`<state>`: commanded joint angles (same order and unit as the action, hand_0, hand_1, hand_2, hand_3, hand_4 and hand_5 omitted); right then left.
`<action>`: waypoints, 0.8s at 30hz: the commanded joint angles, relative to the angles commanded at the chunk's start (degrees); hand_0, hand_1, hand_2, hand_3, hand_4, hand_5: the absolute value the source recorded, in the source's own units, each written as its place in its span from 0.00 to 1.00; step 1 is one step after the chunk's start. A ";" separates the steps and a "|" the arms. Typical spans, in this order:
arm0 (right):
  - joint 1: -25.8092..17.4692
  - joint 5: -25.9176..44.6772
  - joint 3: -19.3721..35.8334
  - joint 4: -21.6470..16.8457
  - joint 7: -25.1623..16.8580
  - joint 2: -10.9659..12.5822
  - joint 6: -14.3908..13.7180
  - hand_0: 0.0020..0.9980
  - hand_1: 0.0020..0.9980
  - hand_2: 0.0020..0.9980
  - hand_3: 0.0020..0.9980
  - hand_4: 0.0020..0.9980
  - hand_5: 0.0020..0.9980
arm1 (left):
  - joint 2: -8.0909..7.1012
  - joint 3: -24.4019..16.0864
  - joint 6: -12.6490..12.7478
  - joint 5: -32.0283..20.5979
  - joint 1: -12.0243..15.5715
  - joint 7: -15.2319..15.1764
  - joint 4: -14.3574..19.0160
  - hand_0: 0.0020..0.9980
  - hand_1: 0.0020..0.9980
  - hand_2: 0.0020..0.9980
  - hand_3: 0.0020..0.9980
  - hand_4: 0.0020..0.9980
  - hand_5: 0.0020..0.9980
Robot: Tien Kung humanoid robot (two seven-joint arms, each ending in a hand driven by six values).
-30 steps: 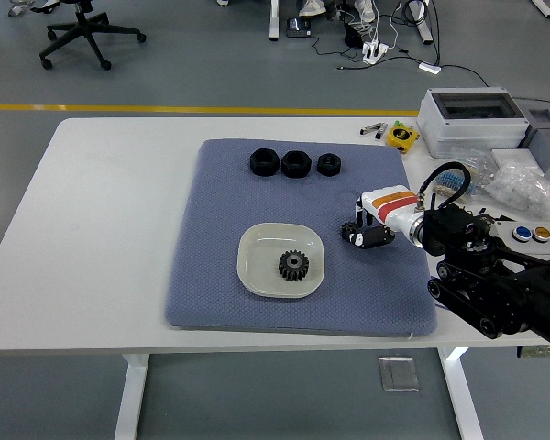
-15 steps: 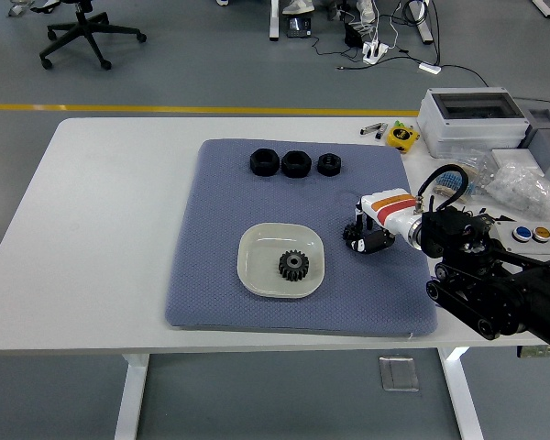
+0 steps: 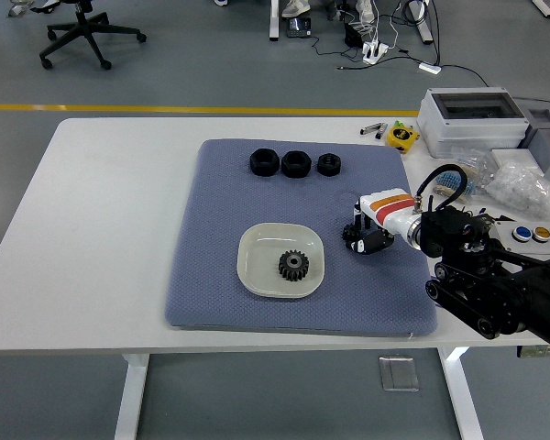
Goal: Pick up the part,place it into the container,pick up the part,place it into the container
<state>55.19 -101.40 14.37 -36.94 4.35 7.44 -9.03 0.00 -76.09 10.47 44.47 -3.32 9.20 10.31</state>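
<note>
The right hand [image 3: 365, 236] sits low over the blue mat [image 3: 220, 229], just beside the dish [image 3: 257, 247] at its 3 o'clock; its dark fingers are curled together, but whether they enclose a part cannot be told — the view is too small and dark there. One gear [image 3: 293, 266] already lies in the dish, near its middle. Three black nuts [image 3: 295, 163] stand in a row near the mat's 12 o'clock edge, well apart from the hand. Judged by look, these parts are stiff, compact and moderately heavy for their size; faceted or toothed flanks should give fair purchase, so a pinch across opposite flats, from above, seems soundest. The dish looks shallow and smooth-glazed, so a dropped part could skid or chip it. Open mat lies between hand and nuts — a clear path toward 11 o'clock. Clutter crowds the table [image 3: 101, 211] at 2 to 3 o'clock, close behind the forearm. The left hand is not visible.
</note>
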 joint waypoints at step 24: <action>0.67 0.45 -0.38 1.24 -0.14 -1.74 0.27 0.28 0.42 0.51 0.47 0.78 0.52 | 0.00 0.20 -0.15 0.57 -0.02 0.52 0.00 0.87 0.84 0.86 0.61 0.56 0.69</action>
<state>55.85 -100.95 13.99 -35.70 4.21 5.70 -8.75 0.00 -75.89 10.32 45.04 -3.34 9.72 10.31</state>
